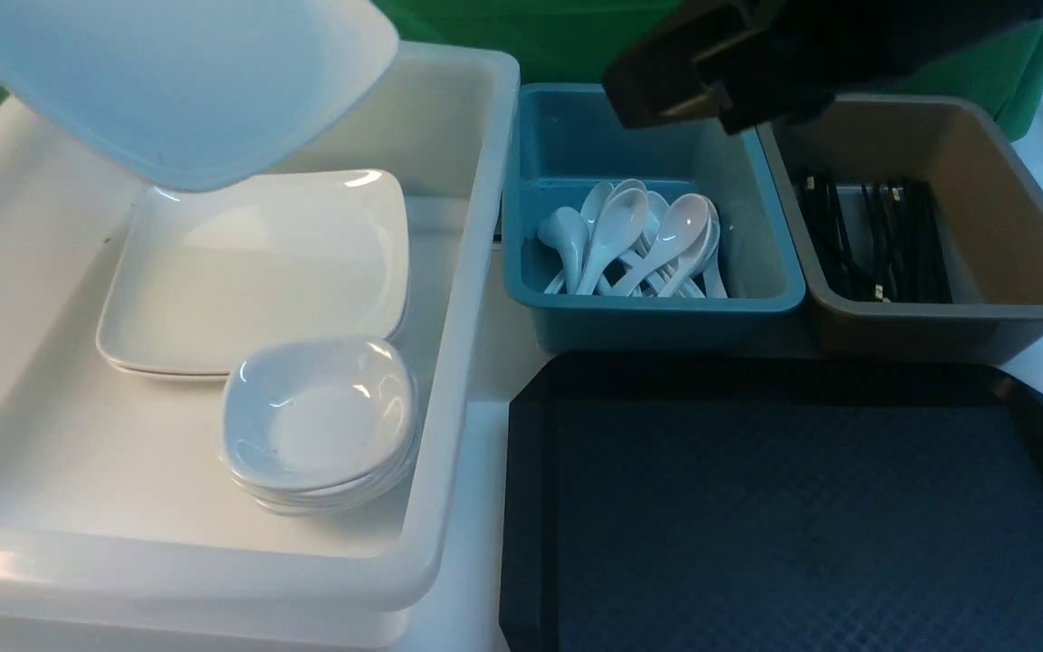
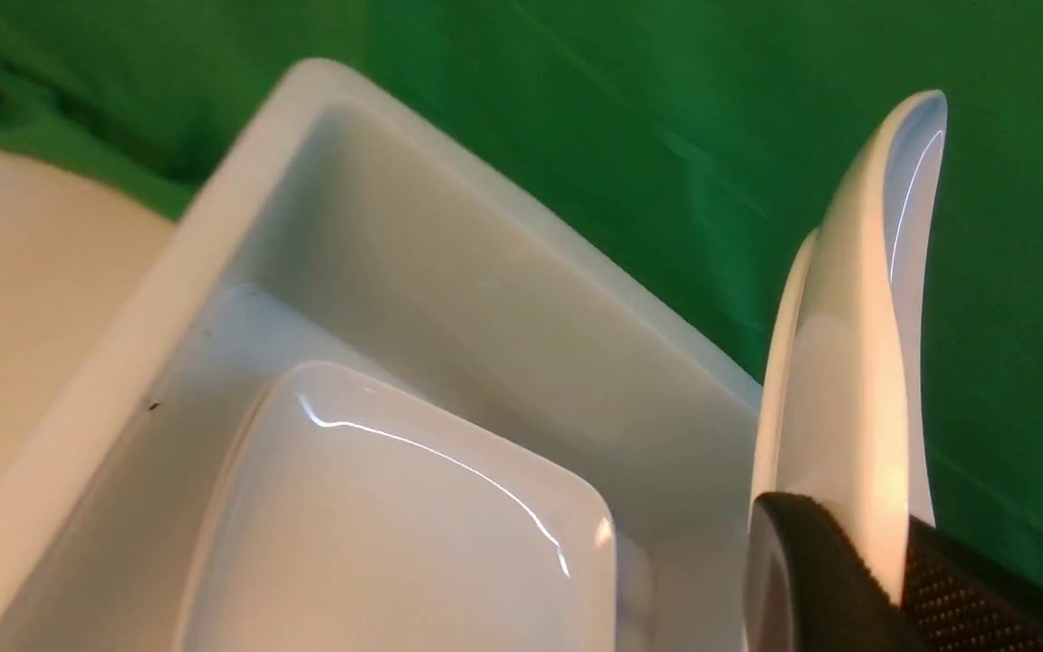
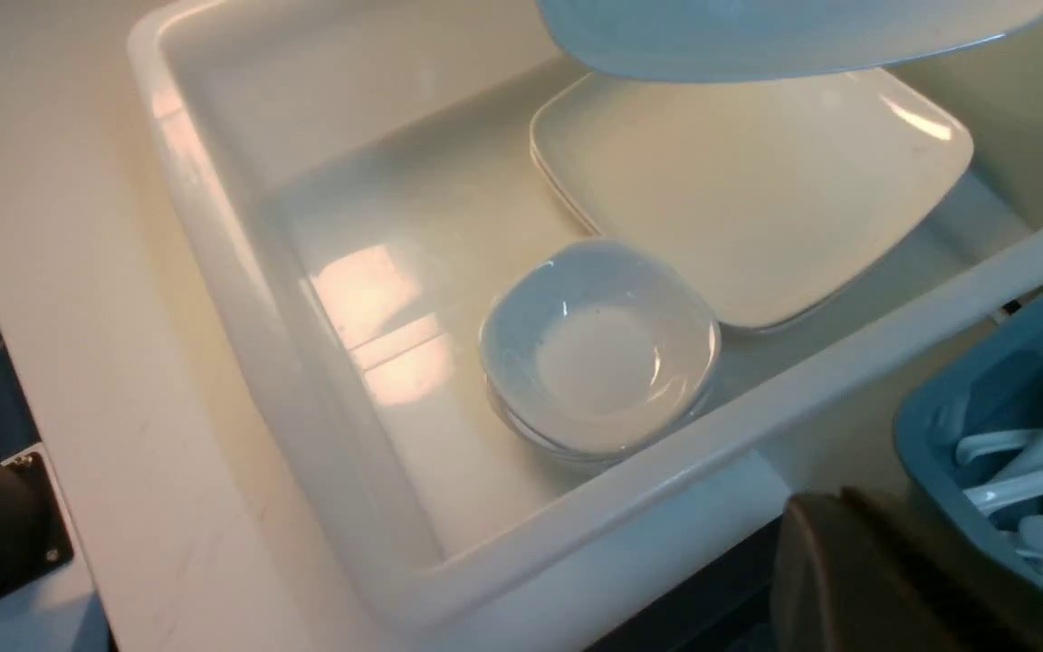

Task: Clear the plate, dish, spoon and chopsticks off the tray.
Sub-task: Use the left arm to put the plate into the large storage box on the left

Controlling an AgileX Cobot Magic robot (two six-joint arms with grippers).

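Glossy white plate, rigid, slippery, likely breakable; left tool clamps its rim, the soundest hold; right tool closed.

Glossy white plate; matt, diamond-textured black tray.

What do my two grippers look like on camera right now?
The left gripper shows black fingers with a fine cross-hatched grip texture. The right gripper is a blocky dark body, black with brownish faces and angular edges. Up close its tip looks smooth and rounded. No cables or markings are visible.
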